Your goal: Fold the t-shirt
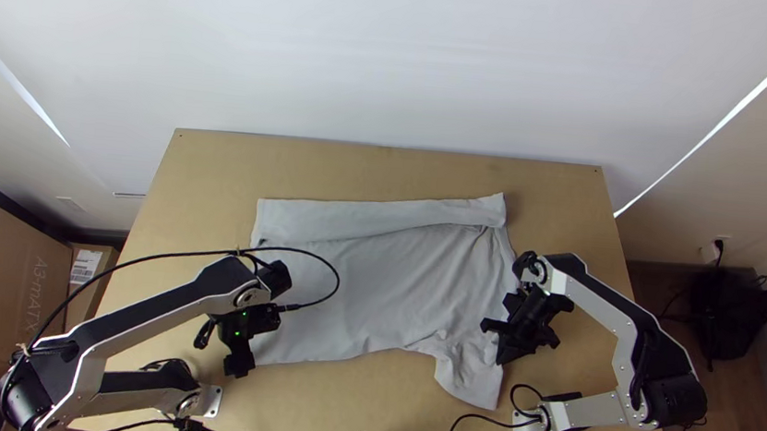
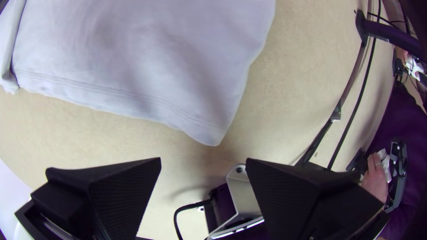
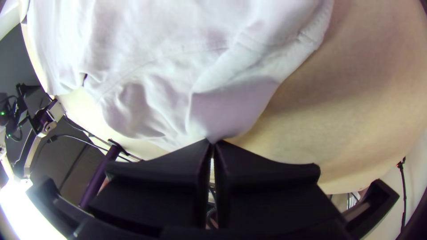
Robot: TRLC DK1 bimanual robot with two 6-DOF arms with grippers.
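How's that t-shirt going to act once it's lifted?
The t-shirt will probably hang floppy, given its soft wrinkles. It looks thin, so likely light for its spread. The folded strip may slip open, as it seems to lie loose.

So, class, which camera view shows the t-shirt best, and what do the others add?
The top view: nearly the whole t-shirt lies spread there, its far side folded over. The left wrist view shows a stitched hem and corner close up; the right wrist view, rumpled cloth pinched by the right gripper.
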